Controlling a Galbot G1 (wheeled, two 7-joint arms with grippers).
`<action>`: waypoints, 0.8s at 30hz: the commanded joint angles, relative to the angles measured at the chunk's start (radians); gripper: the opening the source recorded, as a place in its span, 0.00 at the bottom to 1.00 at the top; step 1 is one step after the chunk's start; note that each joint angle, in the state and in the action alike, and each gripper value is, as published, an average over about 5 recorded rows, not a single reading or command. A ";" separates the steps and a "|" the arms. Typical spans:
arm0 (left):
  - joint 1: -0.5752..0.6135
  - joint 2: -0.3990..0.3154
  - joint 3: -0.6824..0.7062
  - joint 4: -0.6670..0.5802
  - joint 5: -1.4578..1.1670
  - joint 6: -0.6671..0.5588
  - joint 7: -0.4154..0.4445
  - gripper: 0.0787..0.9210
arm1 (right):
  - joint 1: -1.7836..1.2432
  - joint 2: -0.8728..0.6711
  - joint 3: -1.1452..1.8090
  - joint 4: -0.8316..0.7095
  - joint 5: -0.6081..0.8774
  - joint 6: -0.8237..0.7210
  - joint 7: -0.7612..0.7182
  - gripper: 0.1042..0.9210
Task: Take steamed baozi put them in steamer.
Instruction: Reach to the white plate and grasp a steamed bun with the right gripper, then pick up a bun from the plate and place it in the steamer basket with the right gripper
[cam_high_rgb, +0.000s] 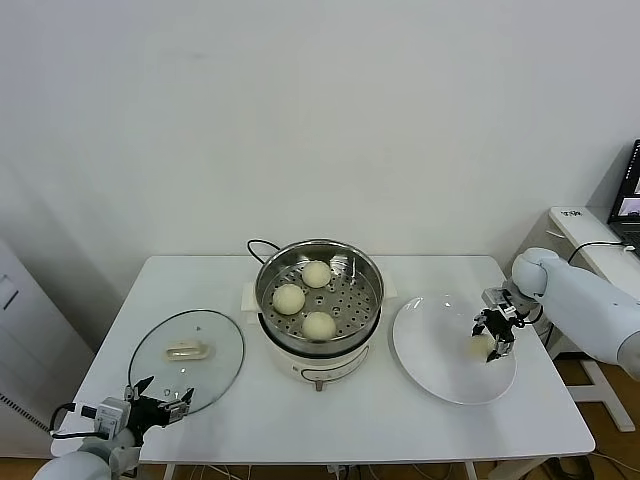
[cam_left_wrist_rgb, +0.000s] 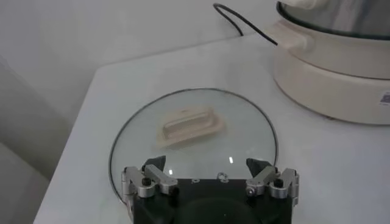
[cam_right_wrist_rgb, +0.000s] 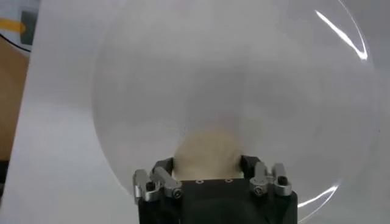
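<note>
Steel gleams in the steamer (cam_high_rgb: 320, 290) at the middle of the white table (cam_high_rgb: 330, 420), where three steamed baozi (cam_high_rgb: 303, 298) sit on its perforated floor. Its cream base has a black cord (cam_high_rgb: 256, 246) running toward the table's back edge. A fourth baozi (cam_right_wrist_rgb: 207, 152) lies on the white plate (cam_high_rgb: 430, 360) near the table's right edge, and the right gripper (cam_high_rgb: 494, 344) is down on it, fingers closing in on both sides of the bun. Over by the front left corner, the left gripper (cam_high_rgb: 158, 400) hangs with its fingers spread wide and holds nothing, just at the near rim of the glass lid (cam_high_rgb: 187, 358) lying flat on the table.
</note>
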 joint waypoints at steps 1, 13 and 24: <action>0.000 -0.002 0.001 -0.004 0.001 0.005 -0.002 0.88 | -0.008 -0.017 0.035 0.022 0.001 -0.007 0.013 0.45; -0.005 0.001 0.001 -0.008 0.001 0.009 -0.007 0.88 | 0.564 -0.102 -0.568 0.363 0.539 -0.244 0.014 0.42; -0.010 0.001 0.006 0.002 0.002 0.007 -0.007 0.88 | 0.833 0.040 -0.733 0.519 0.767 -0.470 0.079 0.43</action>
